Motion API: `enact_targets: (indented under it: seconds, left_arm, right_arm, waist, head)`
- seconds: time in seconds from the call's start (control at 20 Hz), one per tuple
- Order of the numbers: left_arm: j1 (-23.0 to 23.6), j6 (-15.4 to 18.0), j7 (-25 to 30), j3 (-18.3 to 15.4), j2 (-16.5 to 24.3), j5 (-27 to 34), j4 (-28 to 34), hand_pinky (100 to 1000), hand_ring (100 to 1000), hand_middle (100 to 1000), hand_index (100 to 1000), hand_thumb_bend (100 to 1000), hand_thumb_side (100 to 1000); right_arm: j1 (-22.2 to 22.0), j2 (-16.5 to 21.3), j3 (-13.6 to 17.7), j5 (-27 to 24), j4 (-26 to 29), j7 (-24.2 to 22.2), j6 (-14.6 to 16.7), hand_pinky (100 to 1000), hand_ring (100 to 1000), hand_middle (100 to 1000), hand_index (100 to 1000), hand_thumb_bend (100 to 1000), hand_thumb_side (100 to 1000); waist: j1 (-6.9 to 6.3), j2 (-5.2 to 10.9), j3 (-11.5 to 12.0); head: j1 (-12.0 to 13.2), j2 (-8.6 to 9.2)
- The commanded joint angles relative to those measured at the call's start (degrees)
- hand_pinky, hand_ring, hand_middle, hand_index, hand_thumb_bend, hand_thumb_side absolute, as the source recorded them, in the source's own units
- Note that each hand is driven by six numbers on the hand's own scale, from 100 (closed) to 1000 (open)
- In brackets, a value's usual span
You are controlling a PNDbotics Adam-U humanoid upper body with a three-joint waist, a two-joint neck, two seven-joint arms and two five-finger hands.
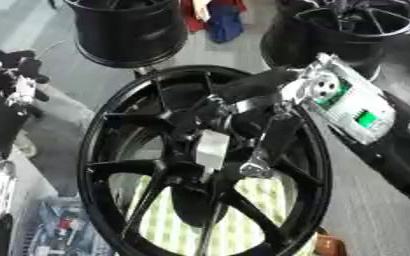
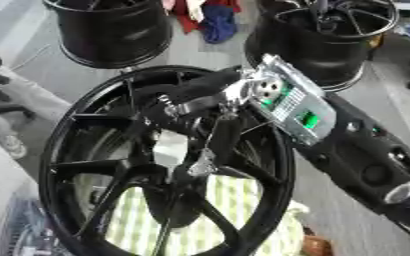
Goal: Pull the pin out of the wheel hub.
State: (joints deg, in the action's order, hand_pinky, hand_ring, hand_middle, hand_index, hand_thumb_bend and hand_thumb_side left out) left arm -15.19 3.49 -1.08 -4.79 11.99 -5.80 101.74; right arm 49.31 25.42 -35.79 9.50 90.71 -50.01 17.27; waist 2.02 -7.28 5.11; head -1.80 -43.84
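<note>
Grey floor; right hand (image 1: 243,107) reaches into wheel hub (image 1: 204,160).

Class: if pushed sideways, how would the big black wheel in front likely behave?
The wheel looks rigid: its thick spokes would hardly flex. It appears to lie flat, so it may slide. The right hand at its hub might steady it.

The right hand (image 1: 243,107) covers the centre of the wheel hub (image 1: 112,165), so the pin itself cannot be made out, and whether the dark fingers close on anything is unclear. The hub's lower rim runs off the bottom edge. The left hand (image 1: 16,82) is blurred at the left edge. Two black rims (image 1: 130,30) behind are cut by the top edge
</note>
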Motion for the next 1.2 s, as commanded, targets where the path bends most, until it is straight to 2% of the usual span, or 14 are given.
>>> enact_targets:
  seconds: [0.05, 0.4, 0.9, 1.2]
  left_arm:
    - [-0.9, 0.1, 0.1, 0.1, 0.4, 0.0, 0.8, 447, 590, 627, 741, 266, 593]
    - [-0.8, 0.1, 0.2, 0.1, 0.3, 0.0, 0.8, 447, 590, 627, 741, 264, 593]
    - [-0.9, 0.1, 0.2, 0.0, 0.4, 0.1, 0.8, 449, 591, 628, 741, 264, 593]
    - [-0.9, 0.1, 0.3, 0.1, 0.4, 0.1, 0.8, 449, 591, 629, 741, 264, 593]
  right_arm:
    - [0.6, 0.0, 0.3, 0.9, -0.7, -2.0, 2.6, 816, 843, 830, 946, 252, 270]
    - [0.3, -0.6, 0.2, 2.4, -2.8, -2.0, 3.5, 788, 807, 792, 918, 222, 254]
    - [0.4, -0.6, 0.4, 3.3, -2.9, -2.0, 4.6, 696, 716, 724, 850, 159, 211]
    - [0.6, -0.6, 0.7, 2.6, -1.9, -2.0, 4.9, 604, 616, 663, 797, 112, 185]
  waist:
    - [-0.3, 0.62, 0.1]
    - [-0.26, 0.61, 0.1]
    - [-0.23, 0.64, 0.0]
    - [-0.26, 0.68, 0.0]
  head:
    - [-0.2, -0.28]
    - [-0.1, -0.28]
    - [0.1, -0.28]
    - [0.0, -0.28]
